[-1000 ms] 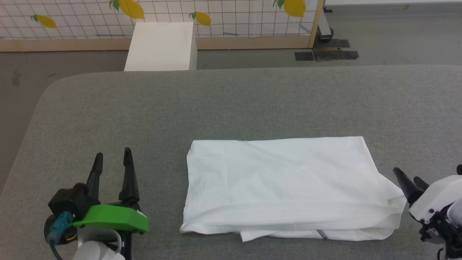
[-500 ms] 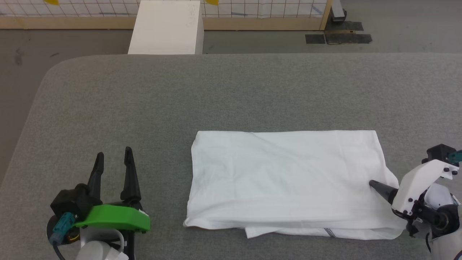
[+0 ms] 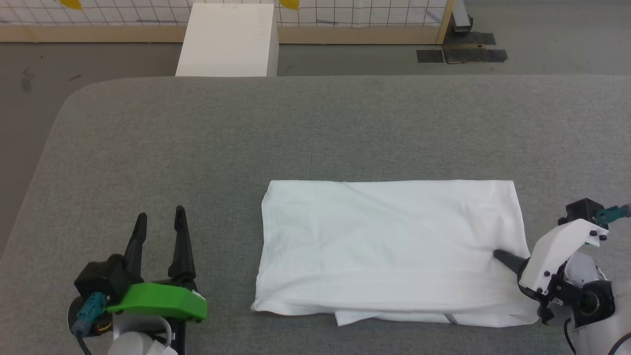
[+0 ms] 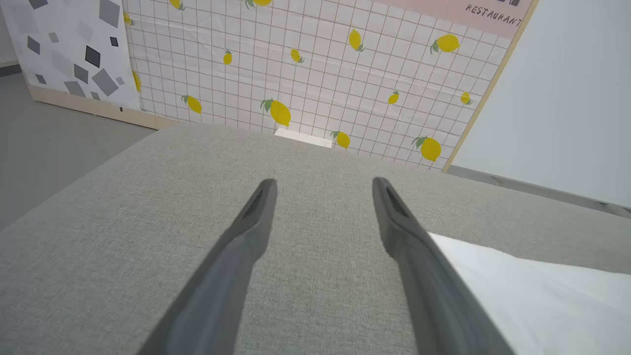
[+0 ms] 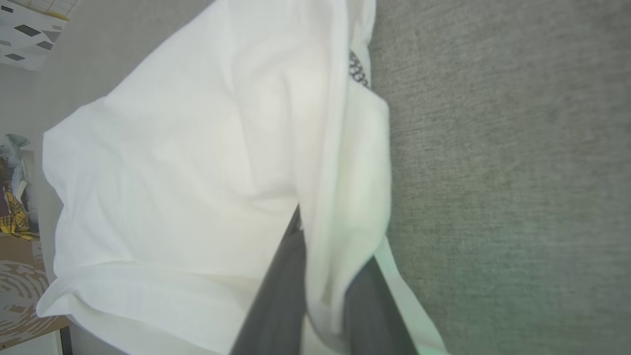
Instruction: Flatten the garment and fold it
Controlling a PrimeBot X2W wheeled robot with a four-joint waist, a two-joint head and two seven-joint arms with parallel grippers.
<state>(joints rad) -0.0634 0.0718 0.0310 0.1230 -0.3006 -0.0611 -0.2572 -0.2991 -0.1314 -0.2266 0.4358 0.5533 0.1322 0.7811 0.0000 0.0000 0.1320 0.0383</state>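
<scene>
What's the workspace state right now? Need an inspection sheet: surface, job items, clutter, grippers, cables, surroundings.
Surface: grey fabric-topped table, rounded far-left corner.
Job's things: white garment folded to a rectangle, lying flat at near right; a lower layer with dotted stitching juts out along the near edge.
Clutter: nothing seen.
Grippers: left gripper open, holding nothing, over bare table left of the garment; right gripper shut on the garment's right edge, cloth between its fingers.
Cables: teal plug with a dark cable at the left wrist; second teal plug at the right wrist.
Surroundings: white box beyond the far edge; lemon-print panel; grey floor.
</scene>
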